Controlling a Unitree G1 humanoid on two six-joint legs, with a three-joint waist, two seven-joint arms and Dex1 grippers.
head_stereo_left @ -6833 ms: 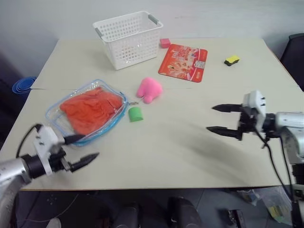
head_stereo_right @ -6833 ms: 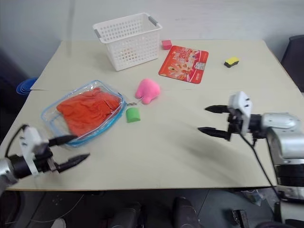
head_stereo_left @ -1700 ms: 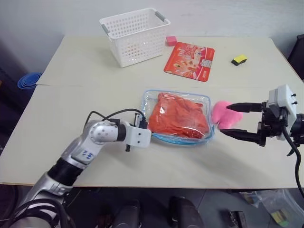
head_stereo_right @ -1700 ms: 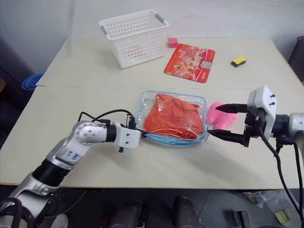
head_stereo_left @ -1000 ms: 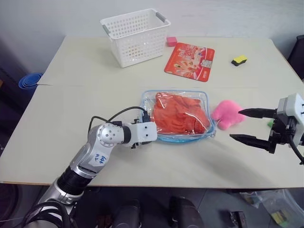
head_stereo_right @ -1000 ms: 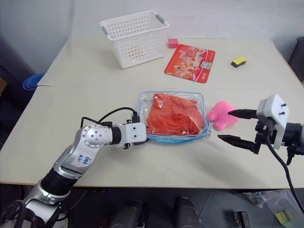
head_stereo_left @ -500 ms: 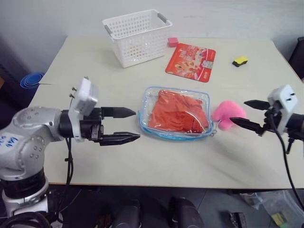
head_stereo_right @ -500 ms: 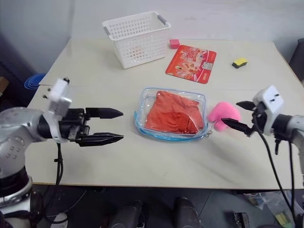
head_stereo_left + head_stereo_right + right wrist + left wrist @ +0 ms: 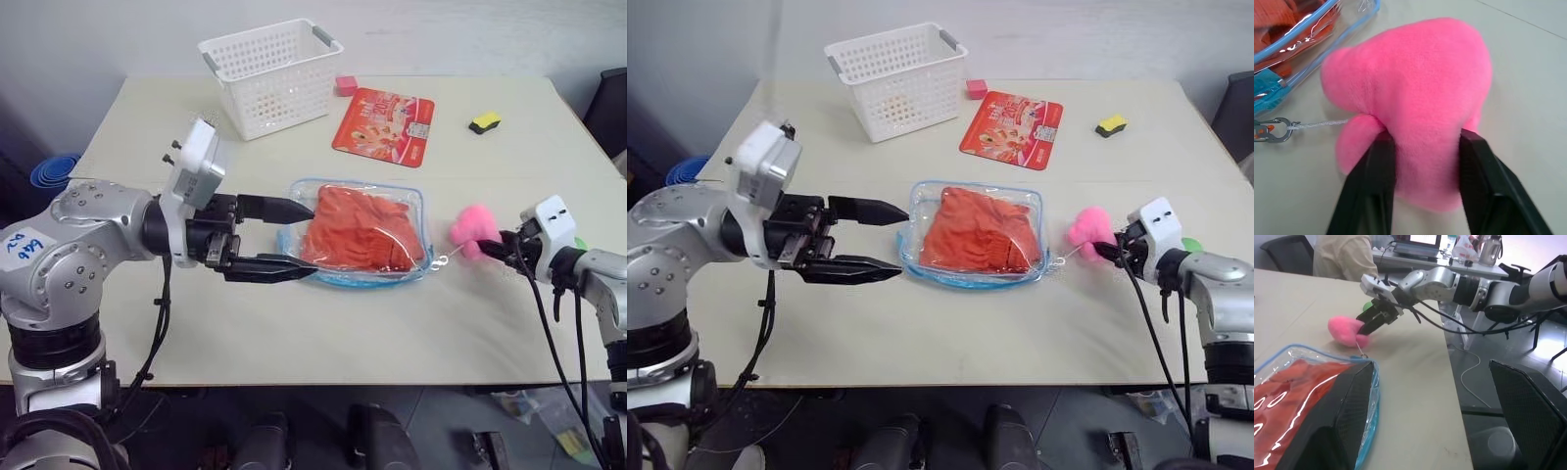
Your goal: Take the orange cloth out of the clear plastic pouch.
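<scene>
Left eye view had the orange cloth (image 9: 362, 230) lying crumpled inside the clear plastic pouch (image 9: 358, 279), which rested flat near the middle of the table (image 9: 490, 323), its long axis running roughly across the robot's front and its light-blue edging closed around the fabric as far as could be seen. From the pouch's right end a thin cord with a small clip (image 9: 1268, 131) ran out to the pink plush toy (image 9: 472, 227), which sat just beside that end. The left gripper (image 9: 294, 238) hung at the pouch's left end, its two black fingers spread wide with nothing between them and pointing to the right along the pouch's length; whether the lower fingertip touched the edging could not be told. The right gripper (image 9: 1425, 147) sat on the far side of the toy from the pouch, its fingers drawn in on the plush body, as the right wrist view showed plainly. So the cloth lay straight ahead of the left fingers, and the left arm was much the nearer to it, while the right arm reached the pouch only through the toy and cord. Judged from this, the coming move would turn on steadying the pouch from one end and finding the zipper opening. A white lattice basket (image 9: 269, 73) and a red printed packet (image 9: 380, 125) stood well apart at the back.
</scene>
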